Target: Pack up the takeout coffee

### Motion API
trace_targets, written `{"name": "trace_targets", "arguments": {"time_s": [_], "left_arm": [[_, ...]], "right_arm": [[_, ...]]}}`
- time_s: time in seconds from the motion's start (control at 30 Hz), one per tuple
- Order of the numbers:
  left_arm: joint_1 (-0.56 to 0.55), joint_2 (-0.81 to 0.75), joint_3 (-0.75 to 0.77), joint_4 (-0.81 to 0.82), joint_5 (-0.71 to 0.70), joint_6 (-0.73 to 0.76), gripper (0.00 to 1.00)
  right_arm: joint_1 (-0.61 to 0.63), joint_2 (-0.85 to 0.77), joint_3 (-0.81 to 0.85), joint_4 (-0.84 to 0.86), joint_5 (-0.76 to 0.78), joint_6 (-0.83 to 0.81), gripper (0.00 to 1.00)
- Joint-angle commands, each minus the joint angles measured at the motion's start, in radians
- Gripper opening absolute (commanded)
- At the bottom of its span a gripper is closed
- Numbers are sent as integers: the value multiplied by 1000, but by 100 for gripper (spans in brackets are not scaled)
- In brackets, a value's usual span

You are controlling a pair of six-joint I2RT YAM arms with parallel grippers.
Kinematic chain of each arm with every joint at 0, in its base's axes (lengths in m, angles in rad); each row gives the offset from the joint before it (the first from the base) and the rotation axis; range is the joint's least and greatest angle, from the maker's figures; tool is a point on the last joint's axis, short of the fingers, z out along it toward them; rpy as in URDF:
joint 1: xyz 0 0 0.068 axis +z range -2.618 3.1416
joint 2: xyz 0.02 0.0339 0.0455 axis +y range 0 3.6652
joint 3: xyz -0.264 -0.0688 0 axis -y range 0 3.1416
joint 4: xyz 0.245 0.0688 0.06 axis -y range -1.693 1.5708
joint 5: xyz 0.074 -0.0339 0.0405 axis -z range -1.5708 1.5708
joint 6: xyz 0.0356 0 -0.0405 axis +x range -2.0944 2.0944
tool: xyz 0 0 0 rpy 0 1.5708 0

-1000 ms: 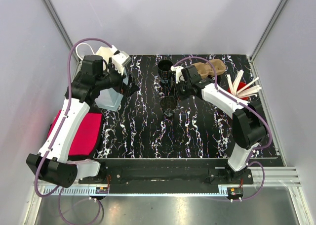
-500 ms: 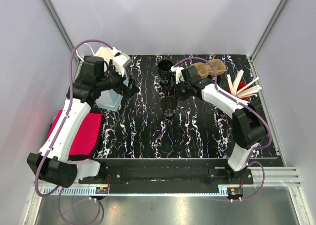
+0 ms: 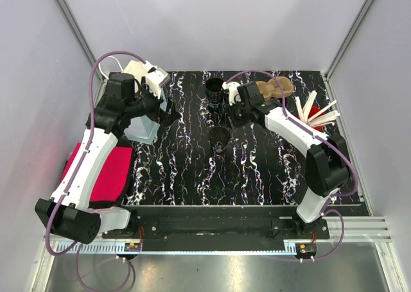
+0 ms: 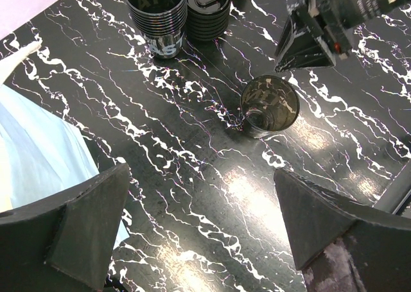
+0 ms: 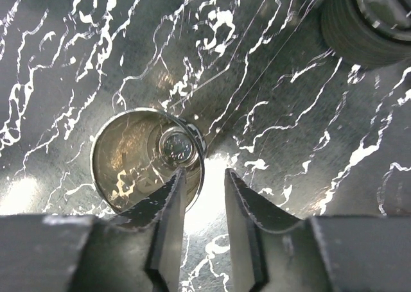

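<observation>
Right gripper (image 5: 200,196) hovers, jaws slightly parted, over the cup's (image 5: 122,163) 4 o'clock rim. Left gripper (image 4: 199,221) spreads wide above the table (image 4: 192,170), cup at its 1 o'clock

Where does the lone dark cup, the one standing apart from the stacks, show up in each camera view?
Top external: the cup stands mid-table, just in front of the right gripper.
Left wrist: the cup is right of centre, below the right gripper.
Right wrist: the cup is left of centre, seen from above, its rim at the fingertips.
Shared landmark: the right gripper, beside the cup in every view.
</observation>
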Motion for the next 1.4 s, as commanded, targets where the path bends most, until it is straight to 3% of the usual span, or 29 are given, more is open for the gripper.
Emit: {"name": "trace_targets", "arguments": {"time_s": [0.0, 0.3, 0.6, 0.97, 1.37], "left_arm": [[10, -25, -3, 49, -1, -11, 99], [20, -34, 9, 50, -24, -16, 99], [34, -42, 115, 6, -176, -1, 99], [66, 4, 267, -74, -407, 15, 99], [111, 73, 362, -227, -529, 64, 99]], "right_arm": [[9, -64, 66, -6, 30, -33, 39], [7, -70, 92, -26, 34, -41, 44], [7, -72, 129, -55, 42, -52, 49], [6, -77, 205, -129, 96, -83, 66], [-27, -78, 319, -250, 189, -132, 82]]}}
